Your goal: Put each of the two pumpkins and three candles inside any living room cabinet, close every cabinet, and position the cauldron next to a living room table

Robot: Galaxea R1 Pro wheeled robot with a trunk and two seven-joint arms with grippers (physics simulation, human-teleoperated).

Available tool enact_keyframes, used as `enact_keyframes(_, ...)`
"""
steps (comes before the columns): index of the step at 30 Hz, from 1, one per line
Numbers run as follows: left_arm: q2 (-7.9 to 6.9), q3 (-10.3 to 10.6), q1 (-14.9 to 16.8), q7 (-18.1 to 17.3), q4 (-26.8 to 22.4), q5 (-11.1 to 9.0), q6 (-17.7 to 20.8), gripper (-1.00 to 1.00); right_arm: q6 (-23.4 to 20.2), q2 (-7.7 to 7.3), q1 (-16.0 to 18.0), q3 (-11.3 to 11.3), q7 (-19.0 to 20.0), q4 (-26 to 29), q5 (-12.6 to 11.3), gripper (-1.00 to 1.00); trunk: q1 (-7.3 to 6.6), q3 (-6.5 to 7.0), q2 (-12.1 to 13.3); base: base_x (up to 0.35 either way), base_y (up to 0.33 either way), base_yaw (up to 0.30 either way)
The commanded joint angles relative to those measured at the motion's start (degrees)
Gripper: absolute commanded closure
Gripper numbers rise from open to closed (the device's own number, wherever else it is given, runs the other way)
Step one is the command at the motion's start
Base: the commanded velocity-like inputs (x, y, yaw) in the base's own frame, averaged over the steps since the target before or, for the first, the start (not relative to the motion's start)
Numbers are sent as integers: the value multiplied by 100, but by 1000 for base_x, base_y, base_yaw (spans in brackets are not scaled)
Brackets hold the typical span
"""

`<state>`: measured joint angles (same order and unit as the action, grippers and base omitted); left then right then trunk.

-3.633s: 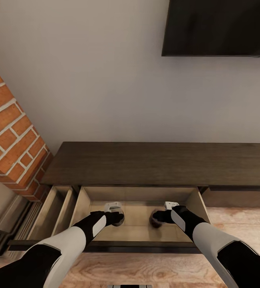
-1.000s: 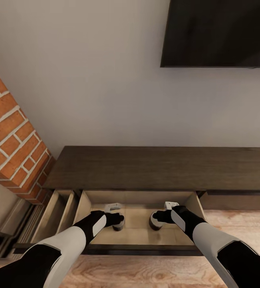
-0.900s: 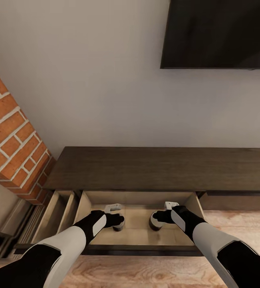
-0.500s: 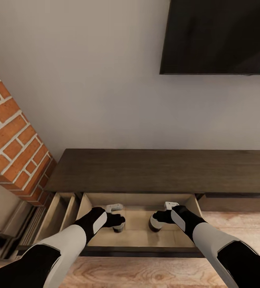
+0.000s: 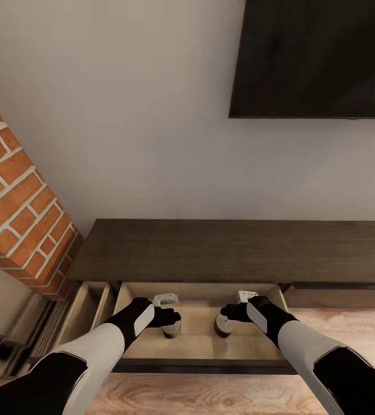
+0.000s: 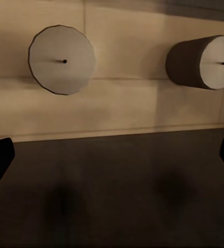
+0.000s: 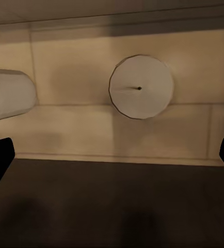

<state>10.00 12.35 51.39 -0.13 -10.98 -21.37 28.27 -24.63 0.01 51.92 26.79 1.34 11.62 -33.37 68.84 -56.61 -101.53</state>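
Note:
The long dark brown cabinet [image 5: 233, 248] stands against the wall with its wide drawer [image 5: 199, 344] pulled out. Two grey-tan candles stand upright on the drawer floor, one [image 5: 171, 329] under my left gripper [image 5: 173, 316] and one [image 5: 222, 327] under my right gripper [image 5: 227, 313]. In the left wrist view the candles [image 6: 63, 59] [image 6: 202, 62] lie beyond the open left gripper [image 6: 112, 157]. The right wrist view looks down on one candle's top [image 7: 141, 87] past the open right gripper [image 7: 112, 155], with the other candle [image 7: 9, 94] at the picture's edge. Neither gripper touches a candle.
A narrow second drawer [image 5: 86, 311] stands open beside the wide one. The red brick fireplace [image 5: 14, 213] rises close on the left. A wall TV [image 5: 314, 57] hangs above the cabinet. Light wood floor [image 5: 210, 395] lies in front.
The whole head view has shifted, so the TV and cabinet sit lower in the picture. Both grippers have let go of the candles and now sit higher above them.

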Motion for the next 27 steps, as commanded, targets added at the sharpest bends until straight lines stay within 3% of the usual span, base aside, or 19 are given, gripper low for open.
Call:
enact_keyframes(1,0,13,2,1,-2,-11,20,-100,-24,-1,2,2,14,2,23,-100,-23,23,40,0,0,0)
enact_keyframes(18,0,5,2,4,82,-11,19,-100,-24,5,2,9,16,-1,30,-100,-396,483,722,0,0,0)
enact_keyframes(27,0,-7,2,4,440,-14,-14,-100,-24,7,2,11,14,-2,32,-100,-594,728,1083,0,0,0)
